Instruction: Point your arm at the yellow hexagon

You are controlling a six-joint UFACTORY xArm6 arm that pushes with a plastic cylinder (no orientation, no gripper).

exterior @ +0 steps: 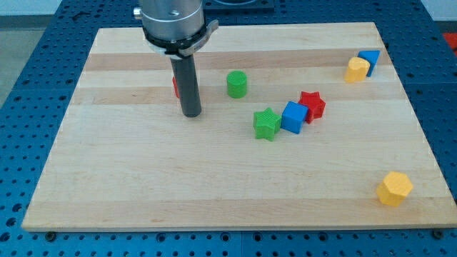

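The yellow hexagon (395, 188) lies near the board's bottom right corner. My tip (191, 113) rests on the board at the upper left, far from the hexagon. A red block (176, 87) is mostly hidden behind the rod, just above the tip. A green cylinder (237, 84) stands to the tip's right.
A green star (266, 123), a blue cube (293, 117) and a red star (312, 105) sit close together in a row at the middle. A second yellow block (357, 70) and a blue block (369, 61) touch at the top right. The wooden board (214, 193) ends on all sides.
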